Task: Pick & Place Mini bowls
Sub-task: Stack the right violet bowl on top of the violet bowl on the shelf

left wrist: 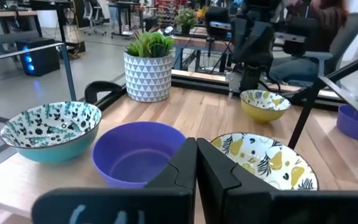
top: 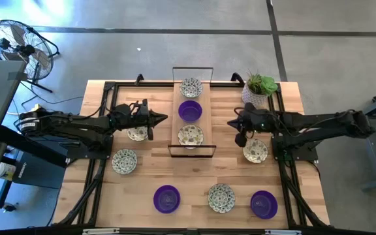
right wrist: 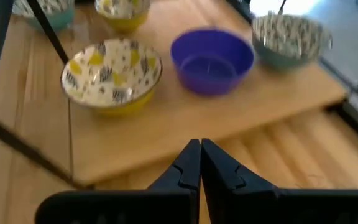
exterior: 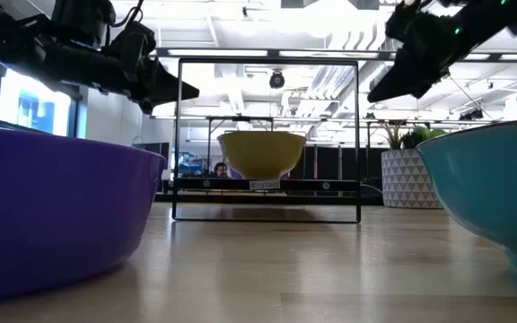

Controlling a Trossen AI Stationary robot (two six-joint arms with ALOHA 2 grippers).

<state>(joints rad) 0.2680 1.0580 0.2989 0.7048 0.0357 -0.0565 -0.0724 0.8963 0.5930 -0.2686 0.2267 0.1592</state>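
Three mini bowls sit in a row on a raised wooden board [top: 179, 121] inside a black wire frame at the table's middle: a speckled one [top: 190, 87] at the far end, a purple one [top: 190, 111] in the middle and a speckled one [top: 190, 135] at the near end. More mini bowls rest on the table: speckled ones [top: 124, 160] [top: 221, 197] [top: 255, 150] and purple ones [top: 166, 198] [top: 264, 203]. My left gripper [top: 164, 119] is shut, left of the board, above another speckled bowl [top: 136, 134]. My right gripper [top: 230, 123] is shut, right of the board. Both are empty.
A white patterned pot with a green plant [top: 258, 90] stands at the far right corner. The black wire frame [exterior: 267, 63] rises around the board. Black rails [top: 103, 111] run along the table's sides. A fan [top: 18, 46] stands on the floor beyond the left edge.
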